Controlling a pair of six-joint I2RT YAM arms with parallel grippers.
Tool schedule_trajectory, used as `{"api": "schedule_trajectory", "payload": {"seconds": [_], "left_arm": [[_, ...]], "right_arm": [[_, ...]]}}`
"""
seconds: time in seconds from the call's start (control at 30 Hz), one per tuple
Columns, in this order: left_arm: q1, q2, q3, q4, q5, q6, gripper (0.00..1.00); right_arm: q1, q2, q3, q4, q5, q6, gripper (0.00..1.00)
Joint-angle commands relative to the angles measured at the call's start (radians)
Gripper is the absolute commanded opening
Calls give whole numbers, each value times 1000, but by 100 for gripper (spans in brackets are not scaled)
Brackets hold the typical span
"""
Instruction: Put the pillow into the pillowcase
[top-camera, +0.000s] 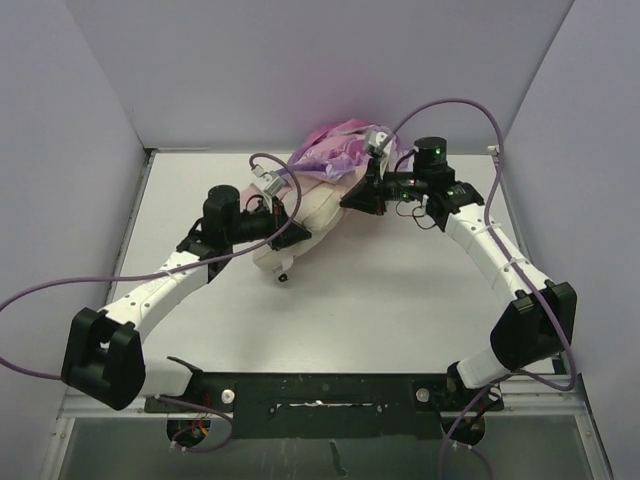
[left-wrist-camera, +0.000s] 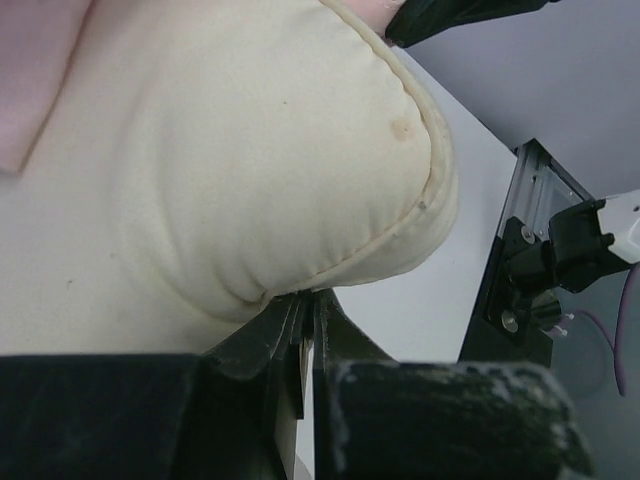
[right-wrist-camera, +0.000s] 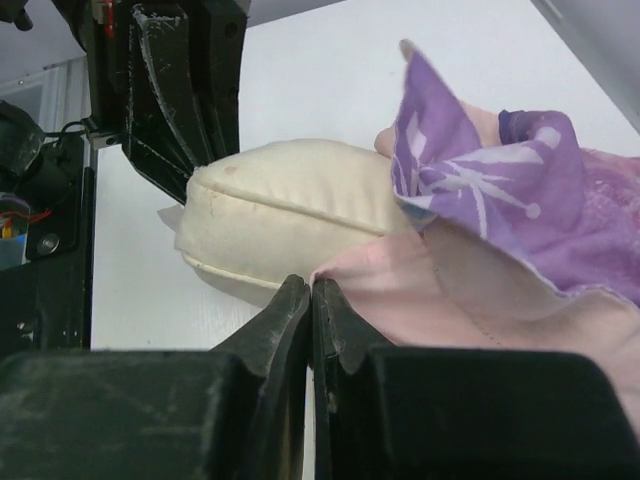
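Observation:
The cream pillow (top-camera: 312, 212) is held up above mid-table, its far end inside the purple-pink pillowcase (top-camera: 338, 150), which is bunched at the back. My left gripper (top-camera: 293, 237) is shut on the pillow's near seam edge, shown close up in the left wrist view (left-wrist-camera: 306, 300) under the plump pillow (left-wrist-camera: 250, 160). My right gripper (top-camera: 357, 196) is shut on the pale pink edge of the pillowcase opening (right-wrist-camera: 440, 290), its tips (right-wrist-camera: 312, 285) beside the pillow (right-wrist-camera: 290, 210). The purple printed side (right-wrist-camera: 500, 180) is folded back above. The bear face and text are hidden.
White walls close in the table (top-camera: 420, 300) on the left, back and right. Purple cables (top-camera: 460, 105) arc over both arms. A black rail (top-camera: 320, 392) runs along the near edge. A small dark item (top-camera: 283, 277) lies just in front of the pillow.

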Motion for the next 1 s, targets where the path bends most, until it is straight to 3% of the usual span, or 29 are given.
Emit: {"api": "schedule_trajectory", "payload": {"seconds": [0.0,0.13,0.27,0.6,0.67,0.87,0.97], "left_arm": [[-40,79,89,-12,-29,48,0],[-64,114,123,-64,-39,109,0],[-69,114,155,-116,-29,193,0],[-58,40,160,-209,50,353,0],[-63,28,152,-206,55,374,0],[-101,-40,39,-185,5,441,0],[-125,-66,-26,-162,-25,436,0]], "right_arm": [[-58,-88,-83,87,-87,27,0],[-113,-110,-117,123,-102,52,0],[-105,-116,-129,222,-221,43,0],[-127,-110,-171,167,-237,-193,3],[-149,-115,-149,57,-242,-313,7],[-150,-121,-52,-603,-193,-934,17],[-148,-157,-20,-839,-153,-1161,33]]}}
